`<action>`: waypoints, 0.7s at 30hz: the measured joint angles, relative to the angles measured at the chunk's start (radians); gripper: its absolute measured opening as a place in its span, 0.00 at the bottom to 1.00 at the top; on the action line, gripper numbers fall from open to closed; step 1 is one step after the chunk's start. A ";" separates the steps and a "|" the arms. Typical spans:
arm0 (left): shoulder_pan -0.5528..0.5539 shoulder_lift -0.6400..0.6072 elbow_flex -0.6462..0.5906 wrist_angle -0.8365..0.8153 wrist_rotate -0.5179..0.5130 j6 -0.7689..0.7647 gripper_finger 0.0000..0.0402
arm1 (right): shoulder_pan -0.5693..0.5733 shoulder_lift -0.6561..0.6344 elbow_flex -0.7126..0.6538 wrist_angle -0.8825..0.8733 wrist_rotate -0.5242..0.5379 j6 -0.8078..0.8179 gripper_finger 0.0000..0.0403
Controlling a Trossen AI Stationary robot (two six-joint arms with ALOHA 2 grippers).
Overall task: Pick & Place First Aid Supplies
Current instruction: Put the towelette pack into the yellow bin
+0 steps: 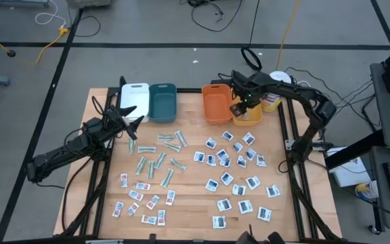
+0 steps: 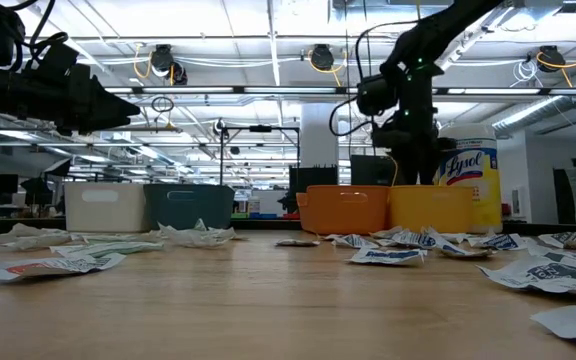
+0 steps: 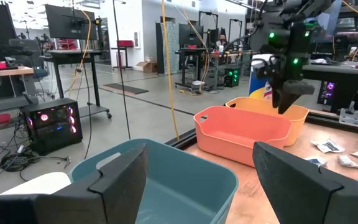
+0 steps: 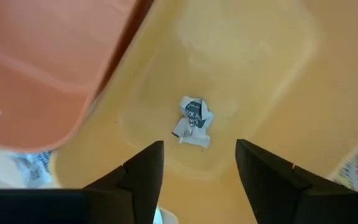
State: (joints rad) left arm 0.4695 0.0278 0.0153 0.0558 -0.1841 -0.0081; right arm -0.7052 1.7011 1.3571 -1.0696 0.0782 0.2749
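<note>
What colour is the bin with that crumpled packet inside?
Yellow bin, holding one white, dark-printed packet; the right wrist view shows it best.

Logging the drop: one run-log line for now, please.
right end effector: open above yellow bin | packet: lying in yellow bin | left end effector: open, by teal bin

Bench (image 1: 181, 203) is showing light wood, matt, visible grain. Bins looking like smooth moulded plastic with a slight sheen: white bin (image 1: 134, 99), teal bin (image 1: 162, 102), orange bin (image 1: 216, 105), yellow bin (image 4: 253, 68). Packets (image 1: 239, 157) are reading as thin crinkled paper or foil, printed; the one in the yellow bin (image 4: 192, 121) is lying crumpled. Right end effector (image 4: 199, 163) fingers (image 4: 263, 171) looking matt dark plastic. Canister (image 2: 466, 178) is wearing a glossy label.
</note>
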 joint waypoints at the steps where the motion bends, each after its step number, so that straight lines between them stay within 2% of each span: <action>1: 0.000 0.000 0.000 0.000 0.000 0.000 0.74 | 0.000 -0.013 0.000 -0.005 0.000 0.000 0.49; 21: 0.000 0.000 0.000 0.000 0.000 0.000 0.74 | 0.020 -0.262 0.000 -0.211 -0.004 0.084 0.45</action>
State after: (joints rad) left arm 0.4698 0.0277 0.0154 0.0559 -0.1841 -0.0078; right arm -0.6847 1.4391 1.3571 -1.2805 0.0742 0.3593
